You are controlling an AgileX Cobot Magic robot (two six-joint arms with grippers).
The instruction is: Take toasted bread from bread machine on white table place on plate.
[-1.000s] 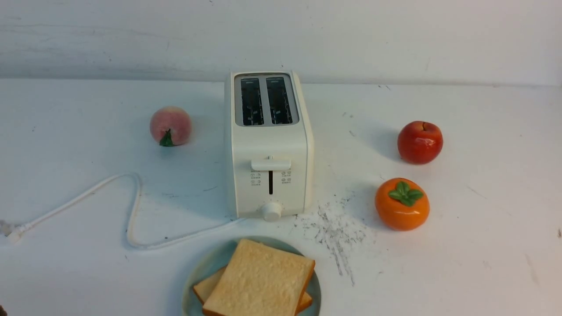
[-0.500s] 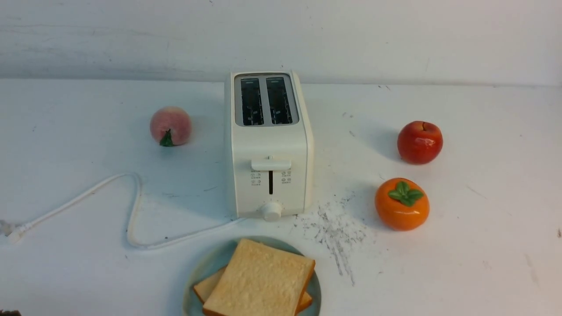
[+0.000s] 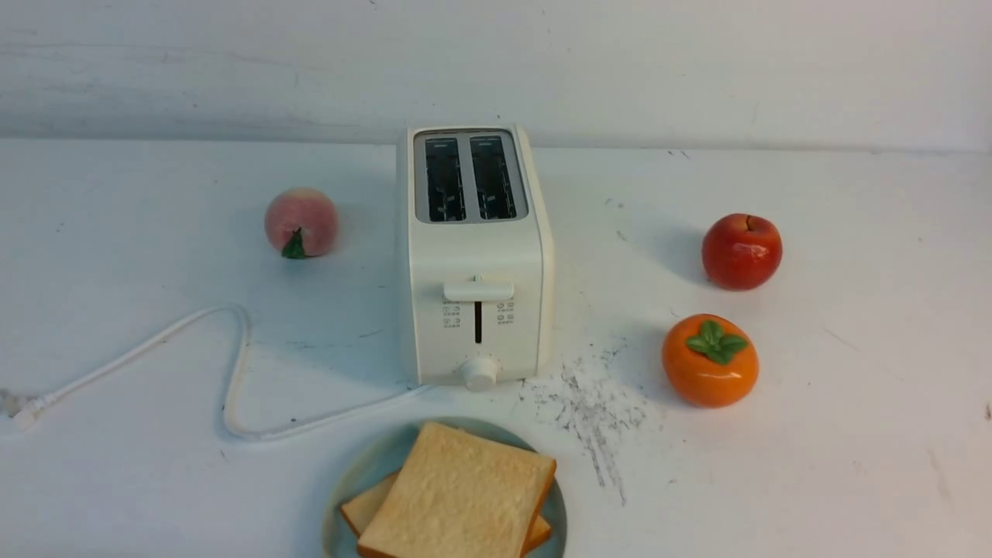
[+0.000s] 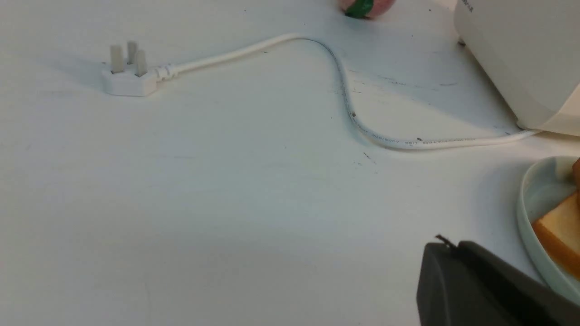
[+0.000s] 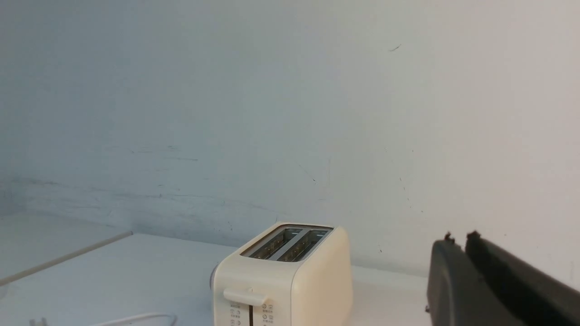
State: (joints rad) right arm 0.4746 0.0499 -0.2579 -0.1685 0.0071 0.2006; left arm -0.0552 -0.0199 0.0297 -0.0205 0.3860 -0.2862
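Two slices of toasted bread (image 3: 457,496) lie stacked on the pale blue-green plate (image 3: 364,465) at the front of the white table (image 3: 814,434). The cream bread machine (image 3: 477,310) stands behind the plate, both slots empty. In the left wrist view my left gripper (image 4: 448,246) is shut and empty, beside the plate (image 4: 534,199) and a corner of bread (image 4: 559,226). In the right wrist view my right gripper (image 5: 457,240) is shut and empty, raised to the right of the bread machine (image 5: 290,280). Neither gripper shows in the front view.
The white cord (image 3: 232,372) loops left of the bread machine to a plug (image 4: 129,72). A peach (image 3: 301,222) sits at the left. A red apple (image 3: 742,251) and an orange persimmon (image 3: 709,360) sit at the right. Dark scratch marks (image 3: 593,403) lie right of the plate.
A dark bit at the bottom left corner of the front view has slid out of sight. Bread, plate and bread machine have not moved.
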